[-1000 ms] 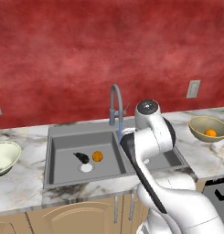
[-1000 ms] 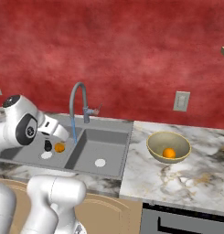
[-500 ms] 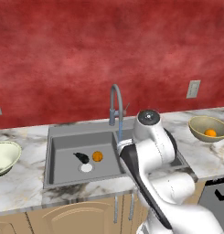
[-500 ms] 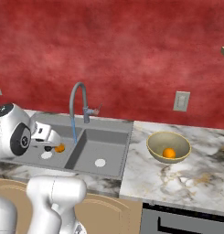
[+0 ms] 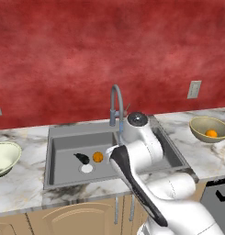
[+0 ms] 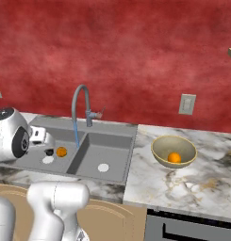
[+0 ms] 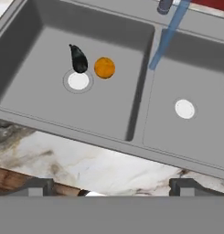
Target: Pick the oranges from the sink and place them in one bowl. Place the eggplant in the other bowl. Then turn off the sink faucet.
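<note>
Left base view: one orange [image 5: 211, 133] already in the tan bowl [image 5: 208, 128]; second orange [image 5: 98, 157] in the sink [image 5: 63, 147] beside the eggplant [image 5: 81, 158]. Right base view: same layout. Hand view: pincer [image 7: 112, 186] spread wide, empty, above the worktop edge; orange ahead, well apart. Probably next: descend, straddle, pinch.
</note>
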Controlling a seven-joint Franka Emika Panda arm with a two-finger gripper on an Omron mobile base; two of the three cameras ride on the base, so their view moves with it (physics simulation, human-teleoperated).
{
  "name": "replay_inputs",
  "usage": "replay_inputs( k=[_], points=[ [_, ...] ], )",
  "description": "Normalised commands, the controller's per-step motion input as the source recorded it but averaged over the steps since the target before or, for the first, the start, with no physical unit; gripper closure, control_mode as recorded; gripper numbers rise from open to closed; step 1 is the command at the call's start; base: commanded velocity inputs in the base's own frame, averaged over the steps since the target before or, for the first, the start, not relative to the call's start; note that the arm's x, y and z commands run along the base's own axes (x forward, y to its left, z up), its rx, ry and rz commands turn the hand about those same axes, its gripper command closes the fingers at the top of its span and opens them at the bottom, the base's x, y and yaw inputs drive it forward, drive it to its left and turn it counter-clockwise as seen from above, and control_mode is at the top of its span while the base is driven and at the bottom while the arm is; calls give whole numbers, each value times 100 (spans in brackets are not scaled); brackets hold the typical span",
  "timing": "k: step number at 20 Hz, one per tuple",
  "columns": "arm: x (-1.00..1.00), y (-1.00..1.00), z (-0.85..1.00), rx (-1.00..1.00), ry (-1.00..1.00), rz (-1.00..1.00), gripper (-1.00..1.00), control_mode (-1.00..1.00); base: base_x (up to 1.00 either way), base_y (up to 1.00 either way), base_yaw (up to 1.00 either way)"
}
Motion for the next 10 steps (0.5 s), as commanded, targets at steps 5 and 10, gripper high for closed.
replay_inputs(
  k=[5, 10],
  points=[
    [62, 41, 0, -3, 38, 7, -100, -100, 0, 0, 0],
    [60, 20, -9, -4, 27, 0, -100, -100, 0, 0, 0]
  ],
)
